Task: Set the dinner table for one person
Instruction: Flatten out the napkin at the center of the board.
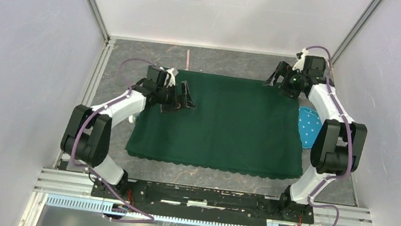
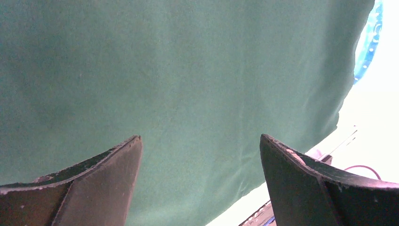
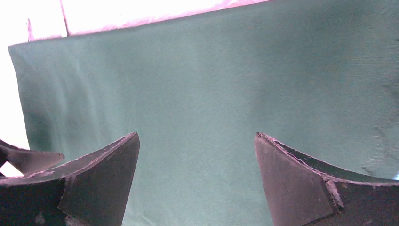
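Open room over green cloth [image 1: 225, 127]; blue dotted item [image 1: 306, 126] at right.

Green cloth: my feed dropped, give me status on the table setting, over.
Left gripper open, over green cloth far-left corner. Right gripper open, at its far-right corner. Cloth lies flat on dinner table. Blue dotted item at cloth's right edge.

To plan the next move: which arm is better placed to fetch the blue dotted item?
Probably right: the blue dotted item lies right of the green cloth, beside the right arm; the left gripper is over its opposite side.

Top camera overlooks dinner table [image 1: 227, 63]; wrist cameras close above shared cloth [image 1: 226, 122].
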Robot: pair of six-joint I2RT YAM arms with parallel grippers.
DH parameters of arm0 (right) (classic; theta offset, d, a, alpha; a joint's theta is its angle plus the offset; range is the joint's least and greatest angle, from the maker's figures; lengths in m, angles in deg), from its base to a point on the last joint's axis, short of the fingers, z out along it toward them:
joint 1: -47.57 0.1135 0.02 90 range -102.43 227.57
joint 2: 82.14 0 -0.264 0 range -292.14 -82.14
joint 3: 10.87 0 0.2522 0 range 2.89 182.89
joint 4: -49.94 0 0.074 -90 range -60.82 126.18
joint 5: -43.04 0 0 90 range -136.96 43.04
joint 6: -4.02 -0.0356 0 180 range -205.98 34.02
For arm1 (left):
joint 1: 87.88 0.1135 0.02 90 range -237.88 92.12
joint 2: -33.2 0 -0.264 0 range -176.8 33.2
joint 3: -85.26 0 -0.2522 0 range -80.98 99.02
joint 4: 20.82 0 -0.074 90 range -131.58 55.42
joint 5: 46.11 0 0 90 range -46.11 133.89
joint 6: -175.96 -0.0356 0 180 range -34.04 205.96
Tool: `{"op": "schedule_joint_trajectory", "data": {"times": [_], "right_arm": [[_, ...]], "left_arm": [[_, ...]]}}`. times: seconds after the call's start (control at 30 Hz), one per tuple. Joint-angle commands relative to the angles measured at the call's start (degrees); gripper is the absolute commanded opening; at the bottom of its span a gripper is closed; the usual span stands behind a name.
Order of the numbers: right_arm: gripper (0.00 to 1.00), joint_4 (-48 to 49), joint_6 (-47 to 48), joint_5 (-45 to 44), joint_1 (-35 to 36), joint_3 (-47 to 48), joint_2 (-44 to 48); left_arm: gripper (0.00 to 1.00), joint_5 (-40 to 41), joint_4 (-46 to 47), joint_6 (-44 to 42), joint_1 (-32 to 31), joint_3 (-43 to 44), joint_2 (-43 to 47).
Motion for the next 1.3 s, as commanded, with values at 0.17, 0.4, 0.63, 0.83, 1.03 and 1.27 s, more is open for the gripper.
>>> {"op": "schedule_joint_trajectory", "data": {"times": [0.17, 0.4, 0.63, 0.83, 1.03, 1.27], "right_arm": [[0.98, 3.9, -4.3, 1.7, -6.5, 11.5, -5.7], [0.98, 8.9, -7.8, 2.1, -6.7, 10.9, -6.0], [0.98, 10.4, -8.6, 2.9, -6.6, 9.7, -8.8], [0.98, 14.5, -11.6, 5.6, -5.0, 11.5, -11.2], [0.98, 14.6, -11.6, 6.8, -2.0, 11.3, -13.1], [0.98, 13.8, -10.8, 6.4, -2.2, 12.8, -14.8]], "left_arm": [[1.0, -2.5, -1.2, -2.7, 0.2, 13.5, -9.1], [1.0, -7.5, -0.5, -1.9, 0.2, 26.2, -18.8], [1.0, -9.4, -1.0, -1.7, 0.2, 37.3, -28.5], [1.0, -9.9, -4.0, -1.9, 0.7, 50.9, -36.9], [1.0, -10.7, -6.3, -0.6, 2.9, 61.9, -43.5], [1.0, -10.9, -5.1, 1.7, 7.0, 62.7, -44.5]]}}
